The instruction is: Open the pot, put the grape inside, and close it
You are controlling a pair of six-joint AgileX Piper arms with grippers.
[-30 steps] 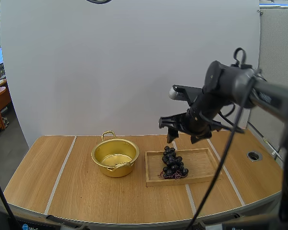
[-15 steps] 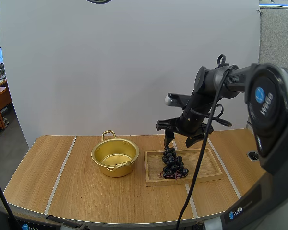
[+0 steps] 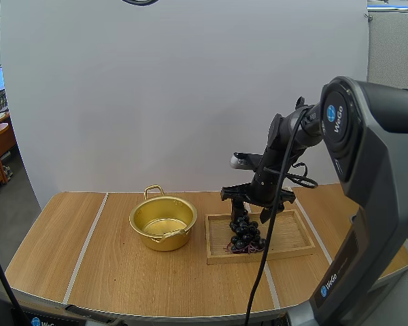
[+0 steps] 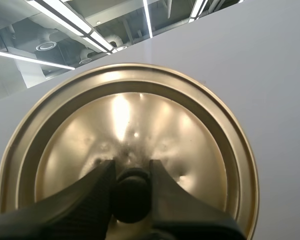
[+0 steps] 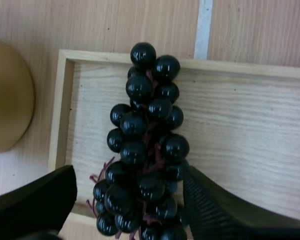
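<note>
**Right jaws open around the grapes, left jaws holding the lid**

The right jaws stand wide open, low over the shallow rectangular wooden tray (image 3: 290, 236). One black finger (image 5: 34, 201) is on each side of the bunch of black grapes (image 5: 145, 150), the other finger (image 5: 217, 212) on its far flank. I cannot tell whether either finger touches a berry. The bunch lies crosswise in the tray, and its dark red stems show among the berries nearest the jaws. Its tip berries reach away from the jaws to the tray's rim.

From above, the right arm (image 3: 286, 144) comes down over the tray's far edge and hides that part of it. The bunch of black grapes (image 3: 245, 231) lies just under and in front of the jaws.

The round gold metal pot (image 3: 163, 223) stands open on the pale wooden surface (image 3: 109, 272), to the left of the right jaws and just beside the tray. A narrow strip of bare wood separates them. The tray's raised side rim (image 5: 58, 110) stands between the bunch and the pot's curved wall (image 5: 7, 100). One loop handle (image 3: 154, 191) stands up at the pot's far rim, and another (image 3: 174, 233) sits at its near rim. A white stripe (image 5: 205, 22) runs across the surface beyond the tray.

The left jaws are closed on the dark round knob (image 4: 132, 194) of the round gold metal lid (image 4: 140, 125), one finger (image 4: 82, 197) pressed against each side of it. The lid's top face is turned toward them.
</note>
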